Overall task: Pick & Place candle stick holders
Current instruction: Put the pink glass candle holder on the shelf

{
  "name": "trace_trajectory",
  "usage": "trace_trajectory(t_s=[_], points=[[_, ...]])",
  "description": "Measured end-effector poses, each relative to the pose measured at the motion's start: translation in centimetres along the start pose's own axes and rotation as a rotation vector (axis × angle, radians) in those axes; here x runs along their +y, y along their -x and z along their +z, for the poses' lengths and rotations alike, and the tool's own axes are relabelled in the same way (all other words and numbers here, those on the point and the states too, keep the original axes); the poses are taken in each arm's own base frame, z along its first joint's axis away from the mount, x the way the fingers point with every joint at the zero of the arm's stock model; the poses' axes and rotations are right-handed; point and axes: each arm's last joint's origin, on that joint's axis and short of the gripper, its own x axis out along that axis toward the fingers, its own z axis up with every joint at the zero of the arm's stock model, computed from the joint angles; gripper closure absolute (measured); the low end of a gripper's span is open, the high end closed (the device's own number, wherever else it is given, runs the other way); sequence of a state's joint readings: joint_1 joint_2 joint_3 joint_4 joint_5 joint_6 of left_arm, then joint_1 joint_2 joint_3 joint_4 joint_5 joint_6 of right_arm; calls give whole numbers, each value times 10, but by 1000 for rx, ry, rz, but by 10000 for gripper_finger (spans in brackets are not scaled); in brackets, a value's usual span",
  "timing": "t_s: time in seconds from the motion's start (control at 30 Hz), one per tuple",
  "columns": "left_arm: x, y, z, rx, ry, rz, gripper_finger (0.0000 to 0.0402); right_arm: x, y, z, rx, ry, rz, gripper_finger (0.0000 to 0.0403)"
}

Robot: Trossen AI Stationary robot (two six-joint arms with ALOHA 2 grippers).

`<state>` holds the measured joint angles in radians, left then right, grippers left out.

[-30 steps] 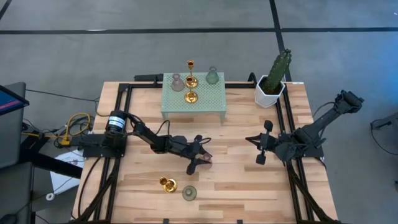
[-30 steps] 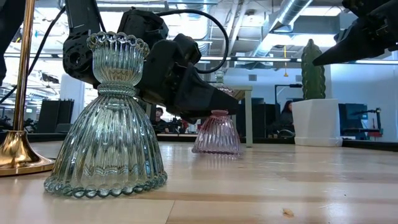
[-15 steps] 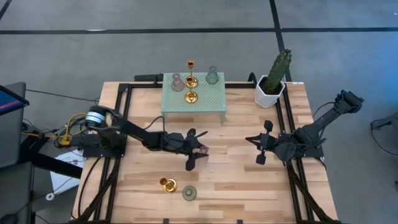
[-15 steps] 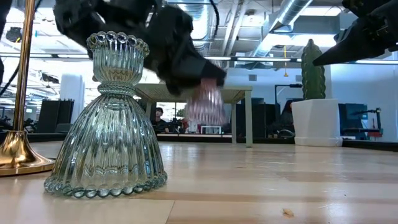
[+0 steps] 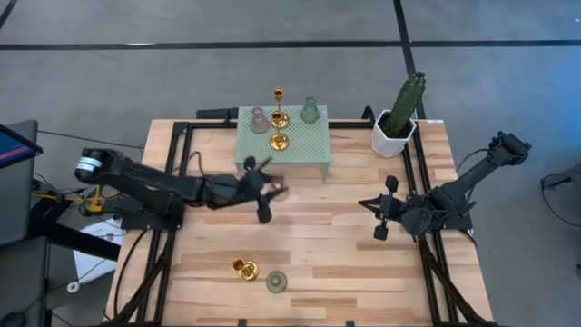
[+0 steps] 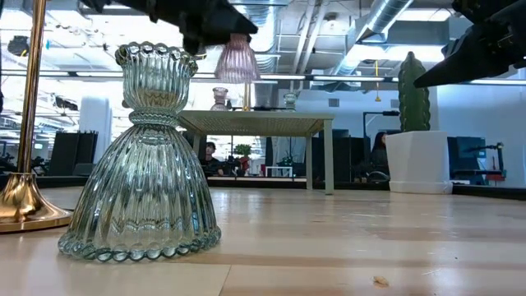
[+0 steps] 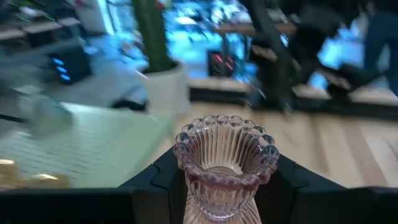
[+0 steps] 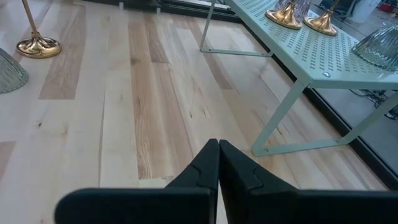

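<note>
A pink bell-shaped candle stick holder hangs in the air in front of the mint green stand, with my left gripper shut on it. In the low view the pink holder is well above the table. A green glass holder and a gold one stand on their bases near the table's front edge. Several more holders stand on the stand. My right gripper is shut with nothing in it, at the table's right. My left gripper pinches the pink holder's narrow neck, just below its scalloped cup, between its two fingers. The fingers come in level from the table's left. The holder is upright, cup up, and lifted clear of the table.
A cactus in a white pot stands at the far right corner. On the stand are a clear-pink holder, two gold ones and a green glass one. Bare wood lies between the stand and the two front holders.
My left gripper has risen and gone toward the far edge and the stand, tipping from a downward slant to level. The pink holder, which stood on the table, has gone up with it and now hangs clear, still upright.
</note>
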<state>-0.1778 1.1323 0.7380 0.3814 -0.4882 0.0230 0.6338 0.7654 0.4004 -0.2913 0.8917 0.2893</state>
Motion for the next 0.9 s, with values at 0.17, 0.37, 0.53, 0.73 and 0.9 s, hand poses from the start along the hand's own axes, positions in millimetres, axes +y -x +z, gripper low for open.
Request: trace_trajectory(t_s=[0.17,0.37,0.53,0.73,0.9], points=[[23,9,15,-52,-20,185,265,0,0,0,0,0,0,403],[49,4,16,-44,-16,373,265,0,0,0,0,0,0,403],[68,-4,9,-13,7,495,265,0,0,0,0,0,0,403],[88,-8,-3,59,76,584,265,0,0,-1,6,7,-1,403],[94,-10,-5,66,96,603,265,0,0,-1,8,10,-2,403]])
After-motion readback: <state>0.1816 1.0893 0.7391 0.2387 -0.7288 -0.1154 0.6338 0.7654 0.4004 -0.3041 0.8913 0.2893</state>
